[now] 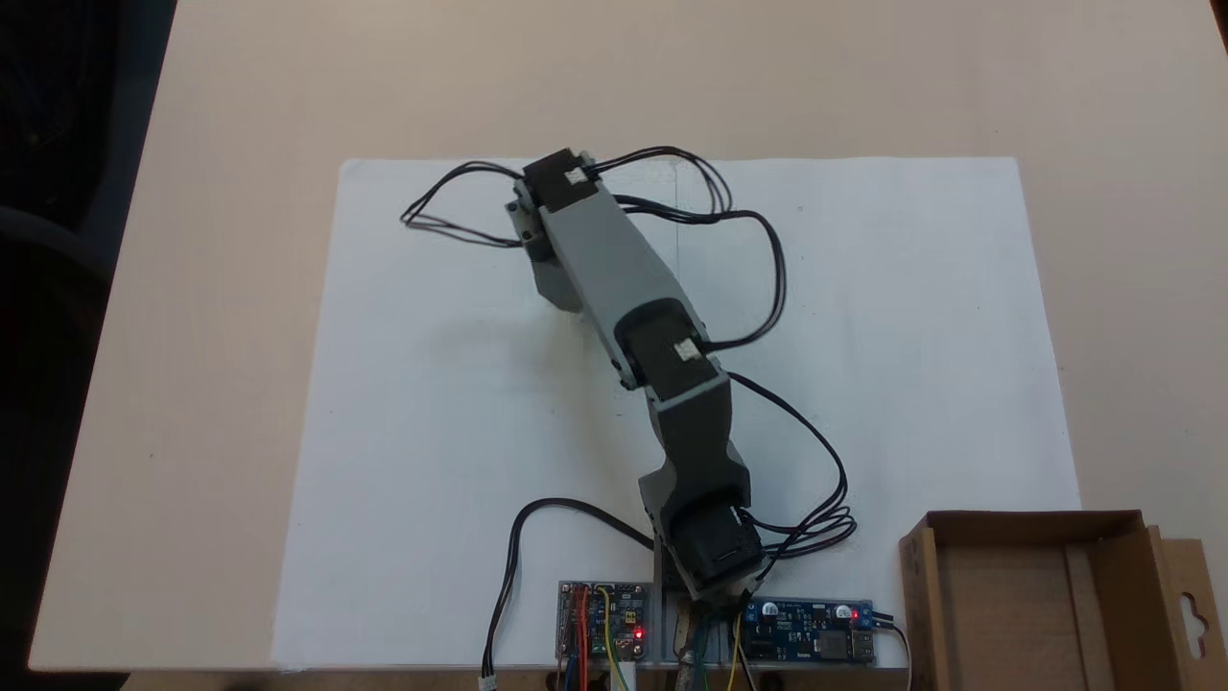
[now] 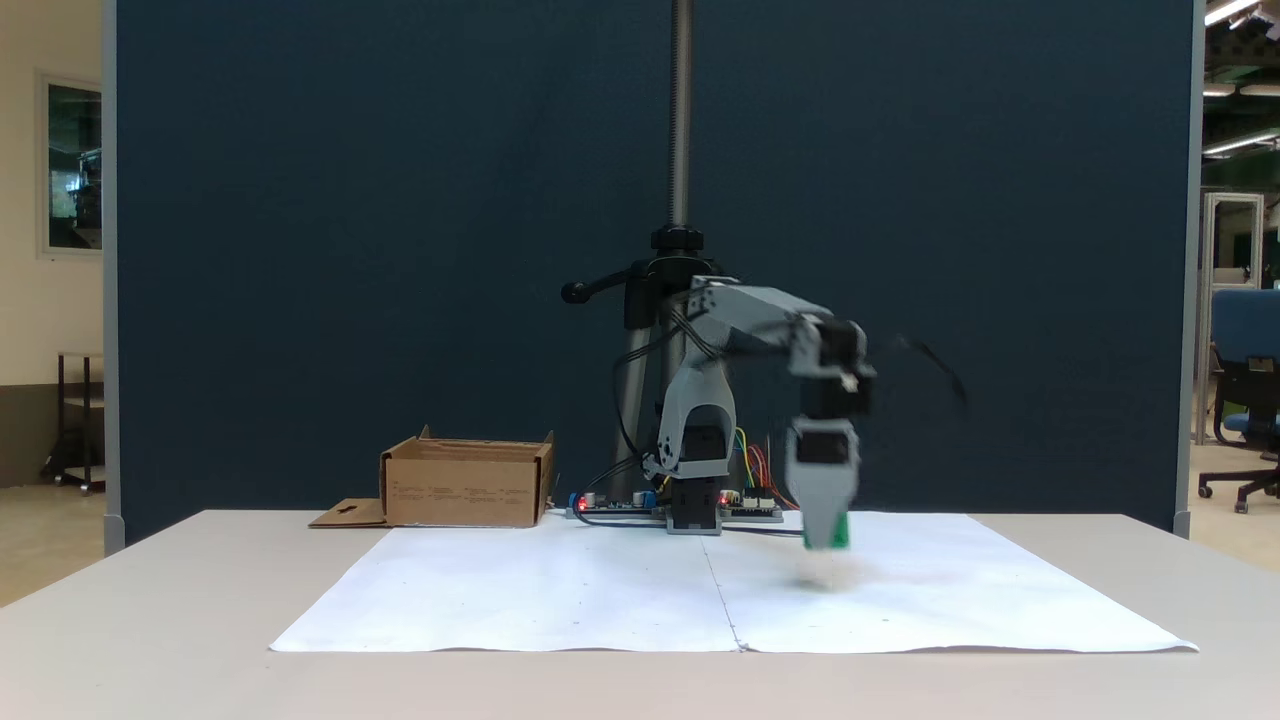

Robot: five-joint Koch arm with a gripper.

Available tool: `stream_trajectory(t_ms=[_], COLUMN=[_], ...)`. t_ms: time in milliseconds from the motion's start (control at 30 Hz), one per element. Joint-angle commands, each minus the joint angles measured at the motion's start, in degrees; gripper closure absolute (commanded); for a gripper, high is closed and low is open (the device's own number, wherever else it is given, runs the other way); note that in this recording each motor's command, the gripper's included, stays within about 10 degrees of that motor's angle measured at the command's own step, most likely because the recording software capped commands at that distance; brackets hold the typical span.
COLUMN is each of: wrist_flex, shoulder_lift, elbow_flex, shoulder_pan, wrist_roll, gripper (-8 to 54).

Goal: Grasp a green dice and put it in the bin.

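In a fixed view the gripper (image 2: pixel 828 535) hangs pointing down, just above the white paper (image 2: pixel 600 590) right of the arm's base. It is blurred by motion. The green dice (image 2: pixel 839 530) shows as a small green patch between the fingertips, lifted off the paper, with the gripper shut on it. From above, the forearm (image 1: pixel 614 269) reaches toward the paper's far left, and the dice is hidden beneath the arm. The bin (image 2: pixel 465 490), a shallow brown cardboard box, stands at the left behind the paper; from above, the bin (image 1: pixel 919 595) sits at the bottom right.
Circuit boards (image 1: pixel 811 633) with lit red LEDs and loose black cables (image 1: pixel 767 278) lie around the arm's base. A camera stand's pole (image 2: pixel 681 110) rises behind the arm. The bin's flap (image 1: pixel 1190 614) with a cut-out slot lies flat beside it.
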Motion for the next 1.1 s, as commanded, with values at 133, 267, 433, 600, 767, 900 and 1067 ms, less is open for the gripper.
stream_trajectory(t_ms=[133,267,433,600,767,900,1067], wrist_flex=[6.06,6.06,6.06,5.98,5.89,5.54,5.54], shoulder_lift=[12.92,14.50,15.21,15.29,18.19,18.28,18.28], elbow_flex=[-1.85,-3.16,-5.19,-10.02,-14.68,-17.75,-17.93], shoulder_pan=[13.10,23.55,37.71,48.52,57.92,66.27,79.10], wrist_roll=[-0.70,-8.44,-18.81,-26.46,-33.66,-39.64,-47.11], gripper=[32.9,32.9,32.9,32.9,32.9,32.9,32.9])
